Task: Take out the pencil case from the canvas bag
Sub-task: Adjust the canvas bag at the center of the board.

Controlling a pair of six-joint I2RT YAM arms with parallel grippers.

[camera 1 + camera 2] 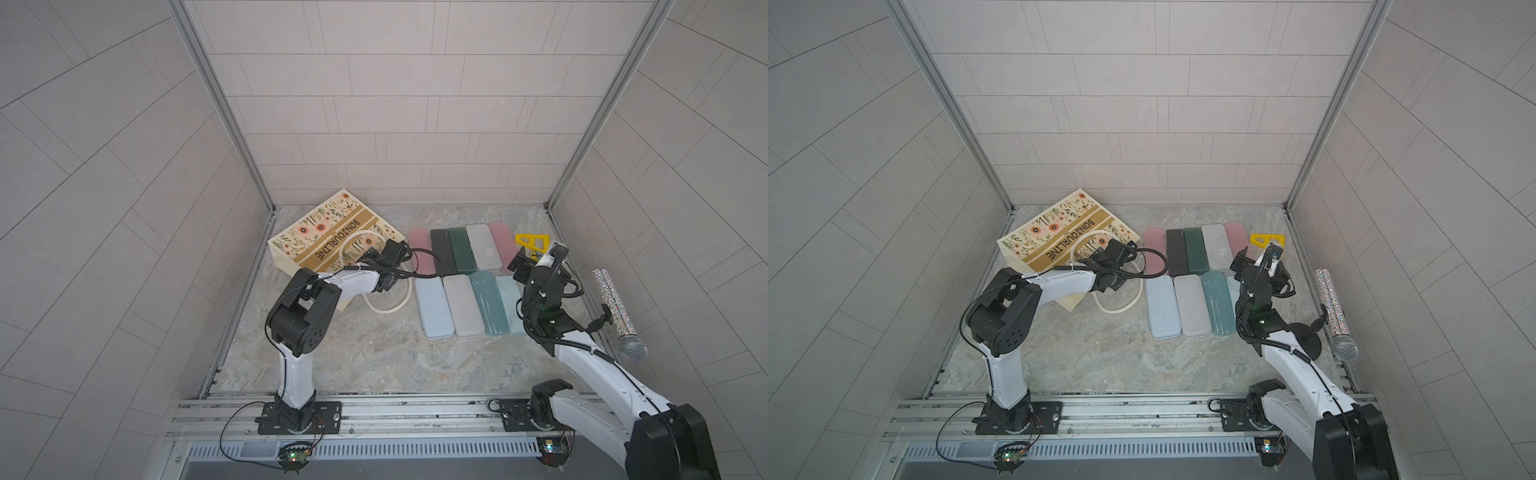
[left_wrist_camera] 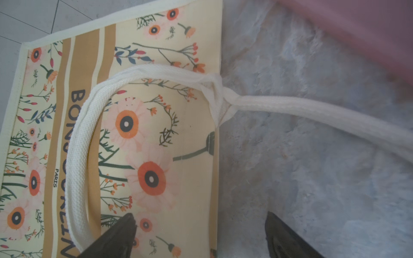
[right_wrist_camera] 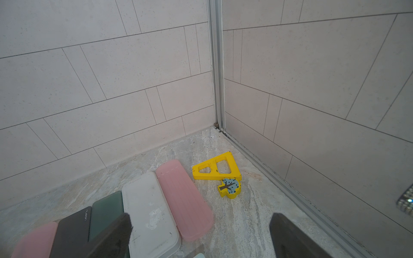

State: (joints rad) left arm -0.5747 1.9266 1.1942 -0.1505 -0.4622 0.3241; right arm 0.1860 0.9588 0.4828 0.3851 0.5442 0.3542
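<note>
The canvas bag (image 1: pixel 316 237) (image 1: pixel 1050 237) lies flat at the back left of the table, flowered side up, with its mouth toward the middle. One white rope handle (image 2: pixel 76 156) rests on the bag; a second rope handle (image 1: pixel 388 305) loops out over the table. My left gripper (image 1: pixel 368 259) (image 2: pixel 199 215) hovers open over the bag's mouth edge, one finger above the print and one above the table. No pencil case shows in the bag; its inside is hidden. My right gripper (image 1: pixel 538 255) (image 3: pixel 200 215) is open and empty at the right.
Several flat oblong cases (image 1: pixel 482 247) (image 3: pixel 147 212) lie in two rows in the middle, beside the bag. A yellow triangle piece (image 3: pixel 218 166) and a small tree piece (image 3: pixel 230 187) sit by the back right corner. A glittery microphone (image 1: pixel 619 307) stands on a holder at the right wall.
</note>
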